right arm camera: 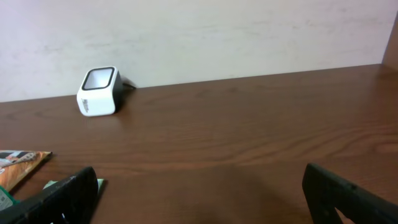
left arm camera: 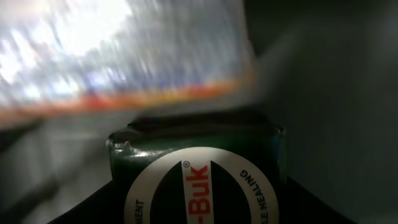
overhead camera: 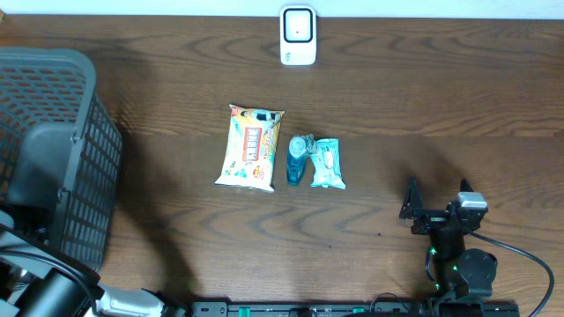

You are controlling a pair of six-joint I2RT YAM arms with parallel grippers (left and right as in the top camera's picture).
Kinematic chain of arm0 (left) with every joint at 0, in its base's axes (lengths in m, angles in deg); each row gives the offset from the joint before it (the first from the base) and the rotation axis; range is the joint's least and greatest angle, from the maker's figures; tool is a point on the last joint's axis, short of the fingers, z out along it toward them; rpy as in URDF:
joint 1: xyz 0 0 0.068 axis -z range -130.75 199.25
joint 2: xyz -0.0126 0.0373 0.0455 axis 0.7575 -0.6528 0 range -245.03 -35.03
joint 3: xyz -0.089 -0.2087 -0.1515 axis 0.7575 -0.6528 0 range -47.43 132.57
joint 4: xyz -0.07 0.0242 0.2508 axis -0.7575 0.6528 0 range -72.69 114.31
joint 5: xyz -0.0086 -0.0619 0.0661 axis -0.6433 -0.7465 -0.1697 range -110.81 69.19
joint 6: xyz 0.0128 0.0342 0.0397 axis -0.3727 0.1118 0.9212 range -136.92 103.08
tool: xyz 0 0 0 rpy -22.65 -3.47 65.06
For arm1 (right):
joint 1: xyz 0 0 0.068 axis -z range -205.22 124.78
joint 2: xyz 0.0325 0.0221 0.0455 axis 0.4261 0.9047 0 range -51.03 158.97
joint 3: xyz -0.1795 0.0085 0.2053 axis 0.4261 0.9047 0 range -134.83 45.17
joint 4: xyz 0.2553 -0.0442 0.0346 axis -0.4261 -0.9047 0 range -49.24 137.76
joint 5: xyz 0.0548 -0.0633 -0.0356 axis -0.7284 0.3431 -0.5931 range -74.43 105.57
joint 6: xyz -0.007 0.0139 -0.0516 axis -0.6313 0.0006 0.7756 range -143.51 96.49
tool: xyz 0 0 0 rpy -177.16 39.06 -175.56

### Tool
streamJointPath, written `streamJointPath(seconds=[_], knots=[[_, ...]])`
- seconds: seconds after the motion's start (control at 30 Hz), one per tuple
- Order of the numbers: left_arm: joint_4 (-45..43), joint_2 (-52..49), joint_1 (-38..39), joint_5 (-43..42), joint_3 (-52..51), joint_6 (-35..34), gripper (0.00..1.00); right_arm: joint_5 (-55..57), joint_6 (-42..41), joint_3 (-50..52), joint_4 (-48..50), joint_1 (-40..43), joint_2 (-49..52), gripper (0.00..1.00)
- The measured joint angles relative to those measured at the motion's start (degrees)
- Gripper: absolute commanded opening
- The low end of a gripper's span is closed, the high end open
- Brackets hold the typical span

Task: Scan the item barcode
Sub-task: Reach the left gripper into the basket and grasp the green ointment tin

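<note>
Left claw [left arm camera: 199,210] first: it's nose-down in the basket [overhead camera: 92,167], far left of the scanner [overhead camera: 298,35]. Its wrist cam is filled by a dark green packet [left arm camera: 199,174] with a round white "-Buk" label. I honestly can't tell if the jaws have bitten on it or are only sitting around it. All I get is dark wedges at the bottom corners of that view.

The bit that matters for the next move: the packet is dead ahead of that claw and right up close, with its long side running across the view. A blurry shiny bag [left arm camera: 124,56] is lying just behind it. I'd guess the packet is the item to scan. That would make it the left arm's job, since it's the one right on it. It'd be a long carry right and toward the back to reach the scanner.

On the robot's side of the scanner, out on the table [overhead camera: 458,106], there's a yellow snack pouch [overhead camera: 253,148] slightly left of it. A small blue bottle [overhead camera: 297,160] is straight in line with it. A teal packet [overhead camera: 328,164] is touching the bottle on the right.

Off to the right of the scanner and close to the robot's edge, the right claw [right arm camera: 199,205] is spread wide with nothing in it. It's pointing toward the back wall, to the right of the scanner and well apart from it.
</note>
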Motion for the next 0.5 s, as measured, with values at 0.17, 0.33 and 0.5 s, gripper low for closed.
streamJointPath(seconds=[0.17,0.33,0.5], knots=[[0.79,2.34,0.28,-2.51,0.00,-0.31,0.63,0.02,0.00,0.00,0.00,-0.02,0.00,0.99],[0.52,9.29,0.33,-5.33,0.11,-2.01,0.63,0.02,0.00,0.00,0.02,0.00,0.00,0.99],[-1.75,15.89,0.50,-12.41,1.90,-5.20,0.63,0.00,0.00,0.00,0.00,0.00,0.00,0.99]])
